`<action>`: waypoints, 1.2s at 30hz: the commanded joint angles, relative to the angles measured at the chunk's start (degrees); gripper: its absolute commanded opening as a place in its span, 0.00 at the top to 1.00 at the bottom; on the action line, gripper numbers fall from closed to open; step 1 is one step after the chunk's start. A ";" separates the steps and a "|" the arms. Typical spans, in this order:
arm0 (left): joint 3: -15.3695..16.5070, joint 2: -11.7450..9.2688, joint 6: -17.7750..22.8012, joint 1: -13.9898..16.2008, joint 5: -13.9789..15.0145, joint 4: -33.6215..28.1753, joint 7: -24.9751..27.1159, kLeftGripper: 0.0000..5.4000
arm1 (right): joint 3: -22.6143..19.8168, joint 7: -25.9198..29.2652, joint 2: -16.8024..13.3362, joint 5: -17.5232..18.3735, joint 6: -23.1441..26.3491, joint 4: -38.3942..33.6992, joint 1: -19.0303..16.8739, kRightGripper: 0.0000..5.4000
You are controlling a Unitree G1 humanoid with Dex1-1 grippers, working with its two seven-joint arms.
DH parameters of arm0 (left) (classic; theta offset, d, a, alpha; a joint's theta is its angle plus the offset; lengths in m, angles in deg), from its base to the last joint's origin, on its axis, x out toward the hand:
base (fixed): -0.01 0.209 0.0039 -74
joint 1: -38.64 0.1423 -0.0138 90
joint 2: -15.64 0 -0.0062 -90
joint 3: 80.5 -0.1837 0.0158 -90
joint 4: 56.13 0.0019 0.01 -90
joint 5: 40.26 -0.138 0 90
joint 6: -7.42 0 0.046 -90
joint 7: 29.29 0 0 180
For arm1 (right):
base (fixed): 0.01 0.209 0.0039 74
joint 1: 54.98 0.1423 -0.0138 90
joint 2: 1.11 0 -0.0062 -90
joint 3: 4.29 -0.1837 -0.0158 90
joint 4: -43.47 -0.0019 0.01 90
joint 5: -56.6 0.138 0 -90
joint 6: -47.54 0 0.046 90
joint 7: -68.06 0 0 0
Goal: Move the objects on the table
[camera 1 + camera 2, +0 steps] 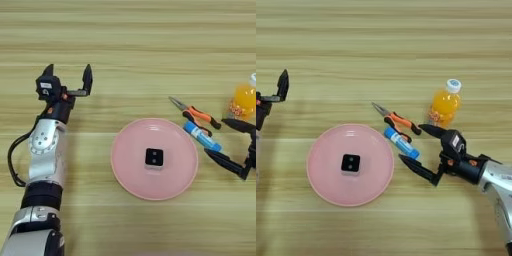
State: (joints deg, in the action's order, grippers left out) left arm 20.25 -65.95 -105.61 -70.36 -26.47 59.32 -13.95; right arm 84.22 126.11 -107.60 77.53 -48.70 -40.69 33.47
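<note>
A: What is seen around the task's things?

B: A pink plate [326, 187] is laid on the table [130, 45] at lower centre. Pliers [398, 120] with orange-and-black handles are set just right of the plate's upper rim, nose pointed to the upper left. Only a black cube is placed over the plate.

A: And the things themselves?

B: A black cube [154, 157] with pale dots is seated in the middle of the plate. A blue tube [401, 142] with a white label is laid slantwise just below the pliers, beside the plate's right rim. An orange bottle [445, 105] with a white cap is stood upright to the right of the pliers, apart from them.

A: Where are the grippers?

B: The right gripper [417, 145] is held at centre right, low over the table, its jaws spread wide. The tube's lower end is found between the two fingers; whether it is touched cannot be told. The bottle is just above the upper finger. The left gripper [69, 74] is parked at the upper left, well apart from everything, its jaws also released and nothing held.
</note>
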 commanded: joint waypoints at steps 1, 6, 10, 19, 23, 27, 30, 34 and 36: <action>0.06 -0.25 -0.32 -0.56 -0.19 0.30 0.37 0.00 | 1.08 0.48 -0.87 -2.61 -0.36 1.70 -0.25 0.01; 0.18 -0.27 -0.33 -0.50 -0.15 0.10 0.38 0.00 | 2.18 -1.50 -0.51 -6.47 -1.63 3.83 0.36 0.01; 0.22 -0.29 -0.29 -0.40 -0.22 -0.13 0.28 0.00 | 3.67 -3.74 0.23 -9.87 -1.59 4.36 0.67 0.04; 0.24 -0.29 -0.18 -0.36 -0.21 -0.43 0.21 0.00 | 5.30 -5.81 1.87 -11.55 -1.24 5.88 1.81 0.23; 0.33 -0.33 -0.11 -0.43 -0.07 -0.56 0.22 0.00 | 5.28 -6.70 2.41 -11.00 1.41 5.78 2.81 0.33; 0.33 -0.33 -0.09 -0.45 -0.05 -0.56 0.27 0.00 | 5.10 -7.83 2.66 -11.14 3.41 6.23 3.52 0.40; 0.35 -0.33 -0.08 -0.45 -0.03 -0.62 0.26 0.00 | 5.13 -8.64 2.74 -11.68 3.82 6.83 3.74 0.48; 0.31 -0.35 0.03 -0.43 -0.03 -0.78 0.27 0.00 | 5.38 -9.46 2.96 -12.16 3.96 7.53 4.17 0.58; 0.33 -0.39 0.08 -0.40 -0.02 -0.87 0.28 0.00 | 5.48 -9.72 2.96 -12.31 4.08 7.63 4.23 0.62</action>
State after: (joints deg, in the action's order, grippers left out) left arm 20.48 -65.96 -105.61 -70.36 -26.45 59.20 -13.88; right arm 89.55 117.02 -104.50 66.12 -45.45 -33.63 37.11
